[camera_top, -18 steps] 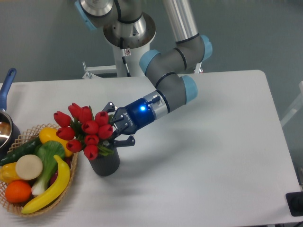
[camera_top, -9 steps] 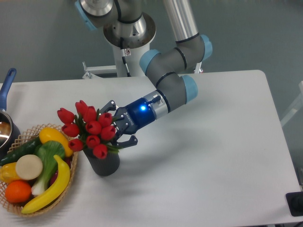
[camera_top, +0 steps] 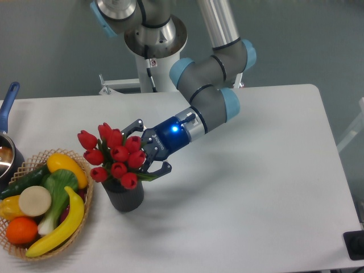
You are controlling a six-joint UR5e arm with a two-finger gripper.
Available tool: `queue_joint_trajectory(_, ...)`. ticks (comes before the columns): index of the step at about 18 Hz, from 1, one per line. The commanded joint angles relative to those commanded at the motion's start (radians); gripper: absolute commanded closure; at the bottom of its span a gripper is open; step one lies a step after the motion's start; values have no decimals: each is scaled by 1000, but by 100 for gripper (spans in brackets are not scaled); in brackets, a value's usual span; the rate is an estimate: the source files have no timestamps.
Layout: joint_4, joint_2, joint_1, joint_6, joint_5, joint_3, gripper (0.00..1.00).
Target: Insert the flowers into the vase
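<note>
Nearest the cam, left of the vase (camera_top: 125,195): a woven basket (camera_top: 85,211) w/ banana, orange, a white round thing, green veg and a yellow pepper. It sits just beside the vase, rim close to the vase wall, so not much spare room on that side.

Now the vase itself: dark grey cylinder, upright on the white table (camera_top: 256,187), mouth mostly hidden under leaves. The tulip bunch (camera_top: 115,157) sits right on top of it, red buds fanned up and leaning left toward the basket, green stems dropping toward the mouth. Looks like the stems are in or at the rim, but can't confirm depth; the buds cover the opening.

Just behind and right of the vase: the gripper (camera_top: 152,153). Fingers are spread, one above and one below the stem zone, w/ visible space between them, so I read it as released, not clamping the bunch. Approach is from the side and low, prob. so the stems could go in near-vertical while the wrist stays clear of the buds. Blue LED lit on the wrist.

Farther back from the vase: grey UR5e links rising to the base at the table's far edge. Far left of the vase, a pot w/ a blue handle (camera_top: 8,102) at the frame edge.

Judgement: insertion about done. Risk: the leaning bunch tips out toward the basket.
</note>
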Motion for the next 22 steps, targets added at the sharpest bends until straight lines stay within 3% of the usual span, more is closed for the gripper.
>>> queue_joint_trajectory(11, 0, 74, 2, -3, 90, -41, 0)
queue_joint_trajectory(16, -3, 147, 29, -11, 224, -38, 0)
queue_joint_trajectory(22, -6, 261, 63, -6, 393, -77, 0)
